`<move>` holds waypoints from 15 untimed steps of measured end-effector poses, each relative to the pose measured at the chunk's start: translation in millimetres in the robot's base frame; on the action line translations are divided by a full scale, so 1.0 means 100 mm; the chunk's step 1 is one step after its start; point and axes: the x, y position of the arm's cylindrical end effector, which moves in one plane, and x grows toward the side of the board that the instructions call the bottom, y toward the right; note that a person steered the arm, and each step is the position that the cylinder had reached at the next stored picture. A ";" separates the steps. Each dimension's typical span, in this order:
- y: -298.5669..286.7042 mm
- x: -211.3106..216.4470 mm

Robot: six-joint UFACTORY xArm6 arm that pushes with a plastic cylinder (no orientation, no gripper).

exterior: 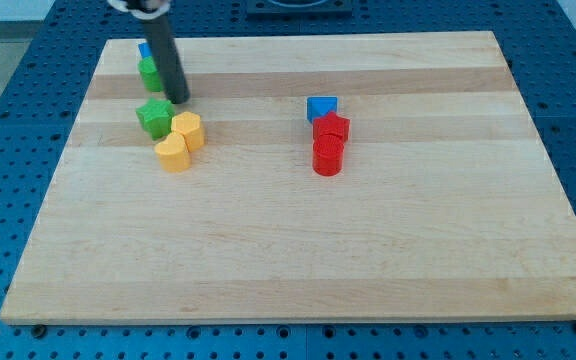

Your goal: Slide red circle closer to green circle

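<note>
The red circle (327, 157) lies right of the board's middle, touching a red star (332, 127) just above it. The green circle (150, 73) sits near the board's top left corner, partly hidden behind my rod. My tip (178, 100) rests on the board just right of and below the green circle, and just above a green star (153, 116). The tip is far to the left of the red circle.
A blue triangle (321, 107) touches the red star's top. A blue block (144, 49) peeks out above the green circle. A yellow hexagon (188, 130) and a yellow heart (173, 154) lie beside the green star. The wooden board (298, 250) sits on a blue pegboard.
</note>
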 end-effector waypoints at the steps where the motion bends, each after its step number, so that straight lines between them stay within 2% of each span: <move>1: 0.41 0.30; 4: 0.94 1.64; 5: 1.46 1.78; 6: 1.81 1.68; 8: 2.01 1.40; 10: 1.82 1.08; 13: 1.07 0.99; 15: 0.90 0.78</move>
